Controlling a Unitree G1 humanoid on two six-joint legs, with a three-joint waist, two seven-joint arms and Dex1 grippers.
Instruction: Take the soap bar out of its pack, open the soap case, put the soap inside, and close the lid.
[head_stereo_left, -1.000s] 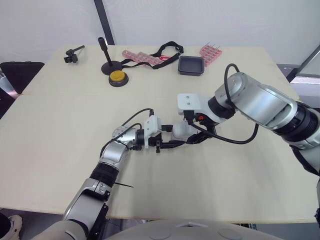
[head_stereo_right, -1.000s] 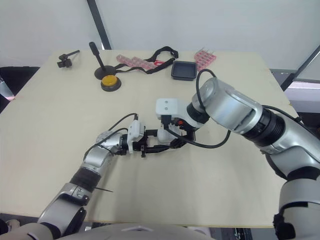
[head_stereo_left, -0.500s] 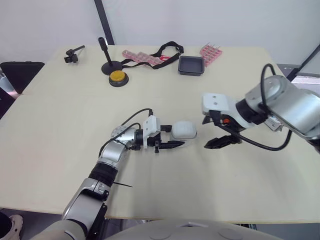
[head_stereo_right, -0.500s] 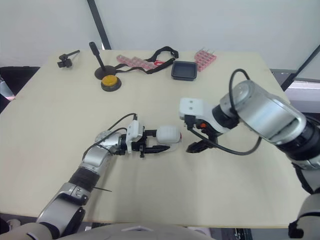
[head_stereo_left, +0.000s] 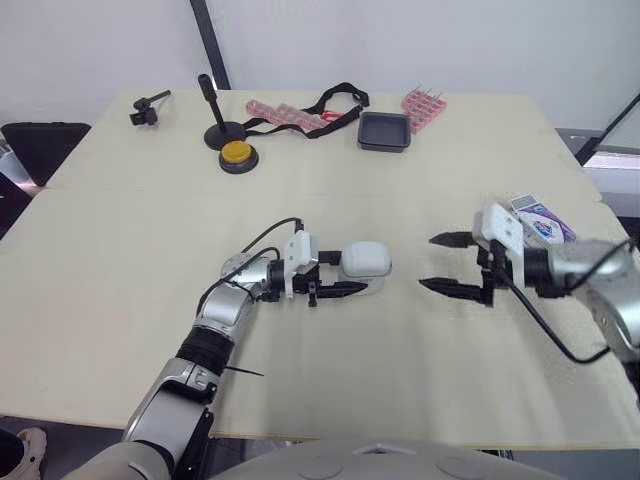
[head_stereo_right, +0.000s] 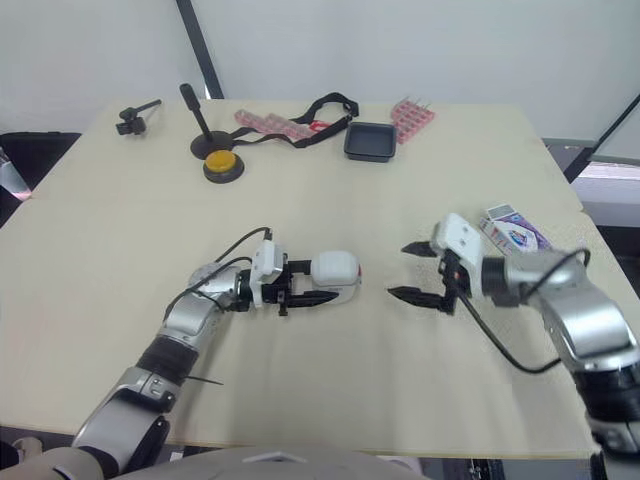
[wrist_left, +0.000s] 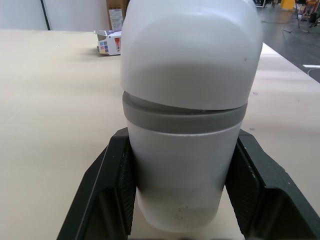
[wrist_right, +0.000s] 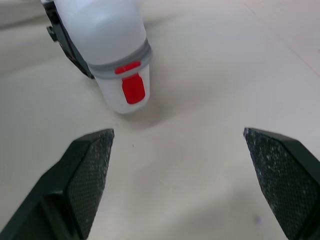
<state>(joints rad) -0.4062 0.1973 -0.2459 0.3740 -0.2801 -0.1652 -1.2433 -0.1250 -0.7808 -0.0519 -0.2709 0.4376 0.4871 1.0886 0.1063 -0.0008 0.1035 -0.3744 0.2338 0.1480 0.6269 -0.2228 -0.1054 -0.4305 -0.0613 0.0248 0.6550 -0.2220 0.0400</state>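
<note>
As left gripper (head_stereo_left: 352, 273) clamps case (wrist_left: 185, 100), seemingly latched

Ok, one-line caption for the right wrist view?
Open right pincer faces the closed white soap case, red latch forward, gripped by the left pincer.

soap case (head_stereo_left: 365, 262): one
soap pack (head_stereo_left: 540, 218): one
black tray (head_stereo_left: 383, 131): one
yellow button (head_stereo_left: 236, 154): one
black stand (head_stereo_left: 212, 115): one
small black clamp (head_stereo_left: 147, 106): one
black strap (head_stereo_left: 335, 100): one
pink strips (head_stereo_left: 280, 113): two clusters, perhaps several pieces each
</note>
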